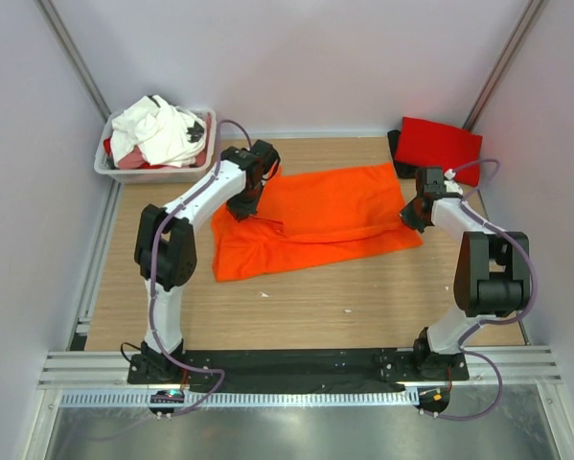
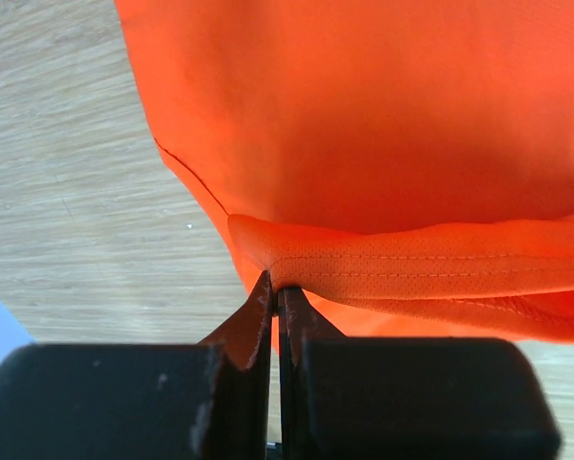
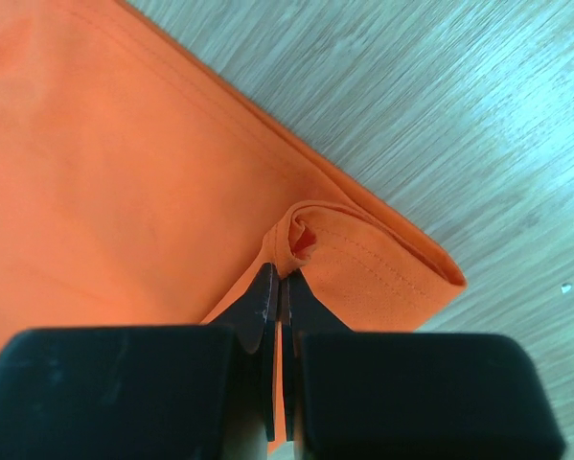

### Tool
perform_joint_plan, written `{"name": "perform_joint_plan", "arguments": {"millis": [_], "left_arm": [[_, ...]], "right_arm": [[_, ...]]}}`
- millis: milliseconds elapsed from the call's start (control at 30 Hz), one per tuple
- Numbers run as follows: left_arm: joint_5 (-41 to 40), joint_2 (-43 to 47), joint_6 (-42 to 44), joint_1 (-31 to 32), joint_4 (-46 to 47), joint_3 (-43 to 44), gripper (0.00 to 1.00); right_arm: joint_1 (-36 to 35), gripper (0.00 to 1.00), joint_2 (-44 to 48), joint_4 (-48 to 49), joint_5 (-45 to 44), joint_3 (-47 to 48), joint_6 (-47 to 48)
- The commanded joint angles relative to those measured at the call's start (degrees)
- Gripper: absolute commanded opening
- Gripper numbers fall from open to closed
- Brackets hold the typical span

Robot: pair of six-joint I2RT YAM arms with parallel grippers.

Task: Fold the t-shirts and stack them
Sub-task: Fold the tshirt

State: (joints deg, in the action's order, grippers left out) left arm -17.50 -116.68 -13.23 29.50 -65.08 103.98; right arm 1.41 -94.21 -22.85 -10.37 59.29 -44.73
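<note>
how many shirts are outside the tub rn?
2: the orange shirt spread mid-table, the red shirt folded at the far right corner. A dark layer under the red one may be a third.

Near strip of desk (image 1: pixel 344 307) btw orange t-shirt (image 1: pixel 334 216) & arm bases: bare, open to pass. Orange cloth covers centre. Back-left corner blocked by white tub (image 1: pixel 152 175), piled high; back-right by red t-shirt (image 1: pixel 440 144). Bare back edge btw them. Left end effector (image 1: pixel 241 206) & right end effector (image 1: pixel 411 218) occupy shirt's L & R ends. Walls close on 3 sides.
</note>
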Motion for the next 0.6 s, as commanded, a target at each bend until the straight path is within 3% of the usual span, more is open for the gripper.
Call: {"name": "perform_joint_plan", "arguments": {"millis": [0, 167, 400, 433, 467, 500, 567], "left_arm": [[-1.84, -1.17, 0.75, -1.37, 0.39, 3.06, 0.00], [-1.93, -2.32, 0.75, -2.51, 1.97, 3.68, 0.00], [-4.56, -9.16, 0.93, -3.39, 0.58, 12.44, 0.01], [-5.00, -10.48, 0.93, -3.48, -0.30, 14.12, 0.02], [-5.00, -12.23, 0.76, -3.65, -2.23, 15.97, 0.11], [-5.18, -13.04, 0.14, -3.66, -3.64, 17.99, 0.17], [-5.79, -12.61, -0.91, -3.66, -6.37, 22.66, 0.34]], "right_arm": [[1.13, 0.01, -1.49, 2.11, -0.53, 2.32, 0.52], [1.67, 0.02, -4.04, 3.69, 0.79, 2.32, 0.96], [2.28, 0.26, -7.47, 3.52, 2.02, 5.13, 0.79], [2.63, 0.33, -7.82, 2.04, 2.02, 7.05, 0.78], [3.24, 0.41, -8.00, 1.33, 2.11, 8.20, 0.78], [3.51, 0.59, -7.92, 0.62, 2.11, 9.26, 0.96], [4.56, 0.74, -7.39, -2.89, 0.19, 13.47, 1.92]]}}
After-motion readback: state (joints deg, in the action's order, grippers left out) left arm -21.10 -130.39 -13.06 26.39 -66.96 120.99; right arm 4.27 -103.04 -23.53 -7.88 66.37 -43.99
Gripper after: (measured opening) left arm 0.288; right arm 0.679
